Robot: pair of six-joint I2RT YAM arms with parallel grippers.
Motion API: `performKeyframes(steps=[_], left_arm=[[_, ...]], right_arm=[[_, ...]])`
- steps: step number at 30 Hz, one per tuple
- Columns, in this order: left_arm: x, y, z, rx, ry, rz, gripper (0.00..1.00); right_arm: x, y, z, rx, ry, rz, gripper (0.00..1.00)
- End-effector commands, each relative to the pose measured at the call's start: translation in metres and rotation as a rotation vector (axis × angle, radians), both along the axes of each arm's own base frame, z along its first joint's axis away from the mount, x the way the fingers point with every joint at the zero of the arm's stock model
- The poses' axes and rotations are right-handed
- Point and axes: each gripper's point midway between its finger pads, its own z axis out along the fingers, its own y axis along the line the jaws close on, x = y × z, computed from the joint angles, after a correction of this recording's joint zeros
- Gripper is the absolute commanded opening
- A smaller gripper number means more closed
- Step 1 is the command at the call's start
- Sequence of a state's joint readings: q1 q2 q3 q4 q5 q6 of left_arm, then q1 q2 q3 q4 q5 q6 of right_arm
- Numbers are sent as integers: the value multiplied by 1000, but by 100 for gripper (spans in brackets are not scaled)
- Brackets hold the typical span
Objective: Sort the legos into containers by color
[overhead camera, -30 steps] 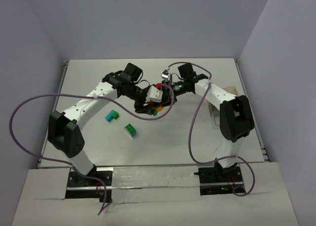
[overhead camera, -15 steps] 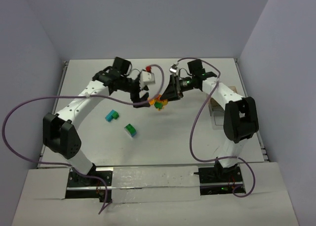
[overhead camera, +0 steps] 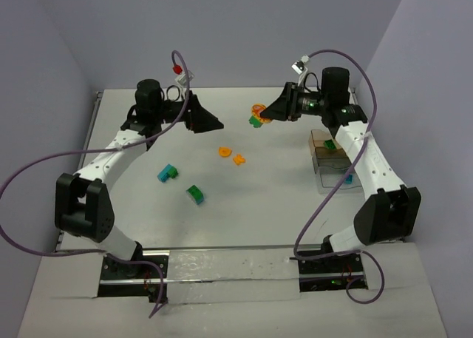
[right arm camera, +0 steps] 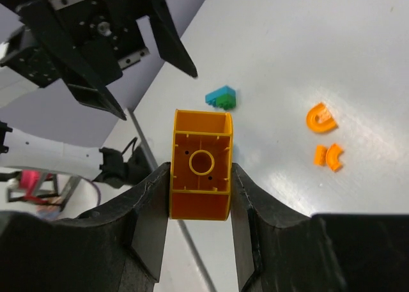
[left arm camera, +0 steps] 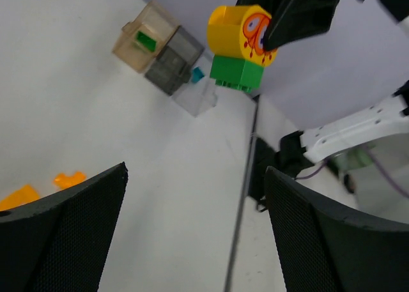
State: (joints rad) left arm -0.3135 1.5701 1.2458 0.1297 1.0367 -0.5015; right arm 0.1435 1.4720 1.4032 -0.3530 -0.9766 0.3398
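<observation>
My right gripper is raised over the far middle of the table, shut on an orange brick with a green brick stuck beneath it. The stack also shows in the top view. My left gripper is open and empty, to the left of the stack and apart from it. Two orange pieces lie on the table below. A teal brick and a green brick lie nearer the front. The tan box holds a green brick. The clear box holds a teal brick.
The boxes stand at the table's right edge under the right forearm. Purple cables loop from both arms, one over the left side of the table. A small red ball tips the cable above the left wrist. Walls close the table at the back and sides.
Both grippers have risen and drawn apart from the middle. The right one carried the orange-and-green stack up and to the right. The left one swung back left, empty. Two orange pieces now lie exposed.
</observation>
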Motion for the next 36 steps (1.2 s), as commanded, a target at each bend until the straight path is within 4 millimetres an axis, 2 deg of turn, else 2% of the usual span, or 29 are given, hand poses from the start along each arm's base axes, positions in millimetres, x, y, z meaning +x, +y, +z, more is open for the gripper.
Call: performKeyframes(steps=[1, 5, 7, 11, 20, 25, 33, 36], left_arm=[[-11, -16, 38, -175, 87, -95, 92], [-18, -20, 42, -251, 119, -146, 88], [-29, -23, 54, -298, 99, -204, 86], [-49, -35, 53, -328, 114, -304, 84], [-45, -48, 44, -297, 123, -299, 83], [-52, -53, 39, -274, 122, -323, 75], [-66, -57, 43, -279, 116, -372, 61], [-66, -57, 41, -274, 119, -377, 53]], right_arm=[[1, 5, 19, 8, -111, -47, 0], [-14, 17, 18, 53, -75, 41, 0], [-19, 21, 15, 74, -55, 68, 0], [-29, 30, 19, 106, -42, 122, 0], [-43, 41, 29, 148, -46, 199, 0], [-45, 43, 29, 149, -54, 211, 0], [-49, 52, 30, 137, -60, 250, 0], [-48, 53, 29, 134, -57, 245, 0]])
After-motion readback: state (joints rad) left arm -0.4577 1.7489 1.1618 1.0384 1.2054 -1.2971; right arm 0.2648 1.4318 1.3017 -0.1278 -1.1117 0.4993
